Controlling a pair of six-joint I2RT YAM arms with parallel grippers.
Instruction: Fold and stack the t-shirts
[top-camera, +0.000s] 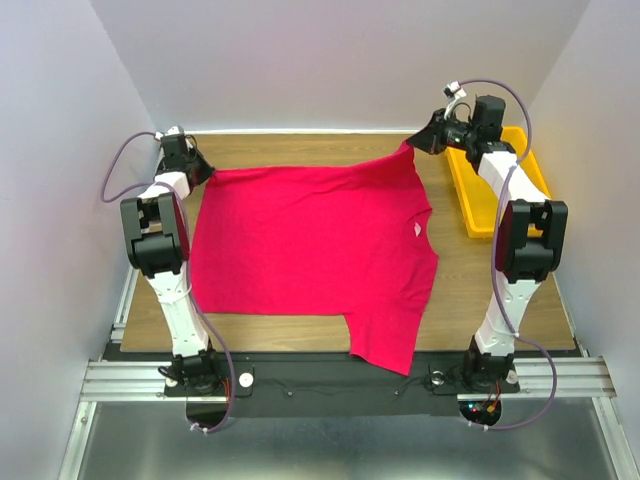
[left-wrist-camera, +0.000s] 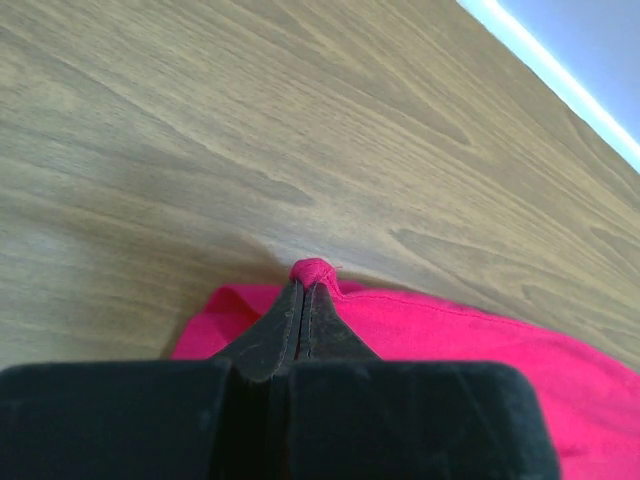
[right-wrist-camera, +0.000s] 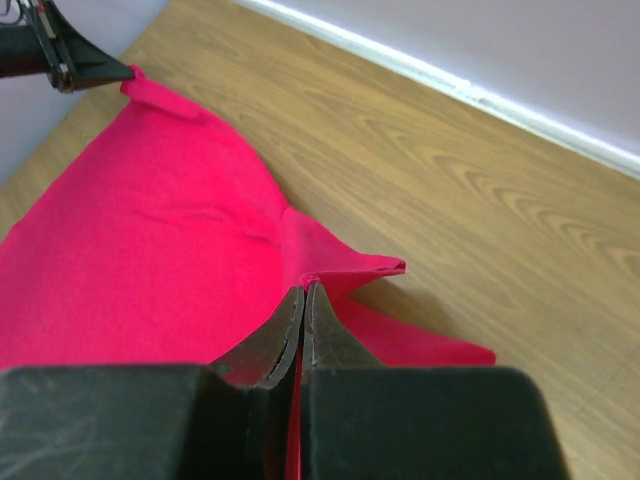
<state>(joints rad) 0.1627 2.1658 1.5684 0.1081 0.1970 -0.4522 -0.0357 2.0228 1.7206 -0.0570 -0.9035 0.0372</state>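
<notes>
Pale, bare walls close in a wood-grain surface on three sides, with a white strip running along its far edge. A yellow plastic tray sits at the far right corner. The crimson-pink t-shirt lies spread across the middle, collar and small white neck label turned toward the right edge. One sleeve spills over the near edge onto the dark rail between the arm bases. The left end effector is near the far left corner, clamped tight on a small nub of the hem. The right end effector is by the far edge just beside the tray, pinched shut on the tip of the other sleeve, which it holds slightly peaked. Both grips look thin, so if the arms pull apart or lift unevenly, the cloth could slip from either pinch and collapse into wrinkles. The overhanging sleeve may drag or snag on the rail as the fabric moves. A wide swing by the right arm could nudge the tray.
</notes>
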